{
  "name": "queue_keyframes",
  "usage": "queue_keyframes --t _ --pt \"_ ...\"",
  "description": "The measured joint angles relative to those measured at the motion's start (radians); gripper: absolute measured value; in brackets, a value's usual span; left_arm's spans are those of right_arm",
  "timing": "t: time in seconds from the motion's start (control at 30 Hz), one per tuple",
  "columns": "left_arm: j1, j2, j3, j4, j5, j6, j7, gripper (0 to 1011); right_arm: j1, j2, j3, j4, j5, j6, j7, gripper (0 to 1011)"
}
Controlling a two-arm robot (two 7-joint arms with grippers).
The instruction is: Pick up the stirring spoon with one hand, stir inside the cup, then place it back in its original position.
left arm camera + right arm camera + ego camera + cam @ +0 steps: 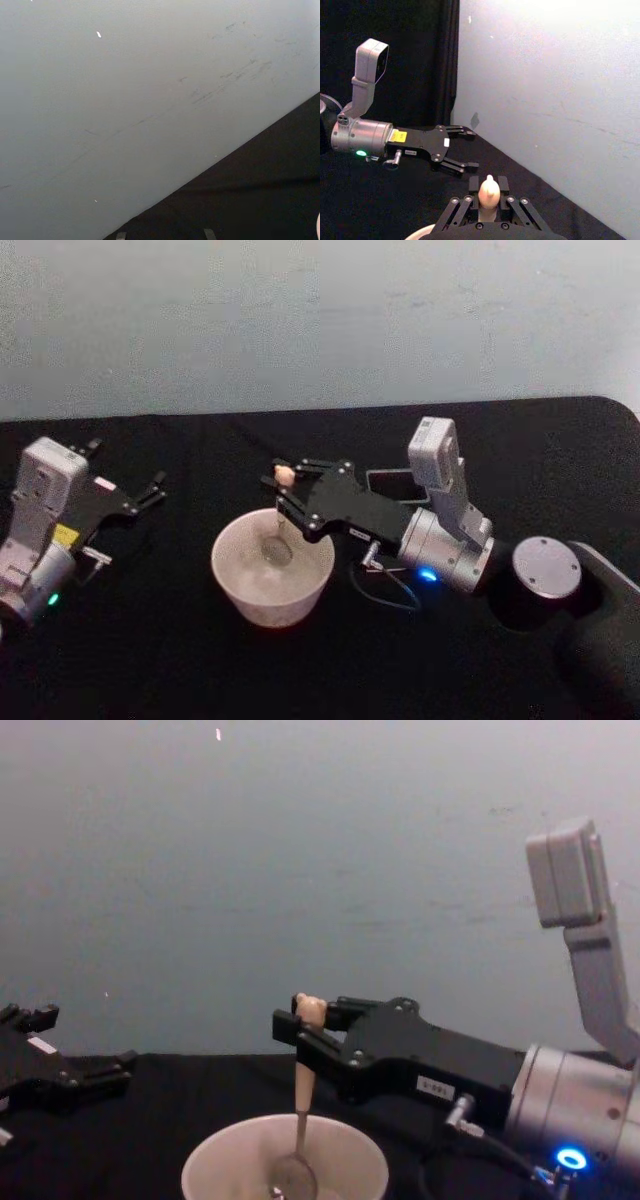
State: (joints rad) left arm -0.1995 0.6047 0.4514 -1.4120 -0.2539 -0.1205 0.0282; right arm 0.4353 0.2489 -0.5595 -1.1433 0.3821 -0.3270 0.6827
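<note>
Mid-frame, the right end effector [284,488] pinches the stirring spoon [302,1085] upright, bowl down in the cup [268,606], so best circle gently off the walls; the left end effector [152,488] idles, fingers spread, at left.

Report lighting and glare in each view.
Head view: the black table cloth almost swallows the dark grey square holder; the cream round cup stands out bright. Chest view: even light on the beige-handled stirring spoon in the right gripper; a blue lamp glows. Right wrist view: the pale wall glares; the open left gripper merges with the black curtain. Left wrist view: flat, shadowless wall.
</note>
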Motion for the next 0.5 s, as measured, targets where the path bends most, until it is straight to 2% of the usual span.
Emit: queue_keyframes --t 0.5 --pt "0.000 0.000 0.000 0.000 0.000 0.000 0.000 1001 -0.034 0.040 0.027 -0.047 -0.004 0.009 -0.003 213"
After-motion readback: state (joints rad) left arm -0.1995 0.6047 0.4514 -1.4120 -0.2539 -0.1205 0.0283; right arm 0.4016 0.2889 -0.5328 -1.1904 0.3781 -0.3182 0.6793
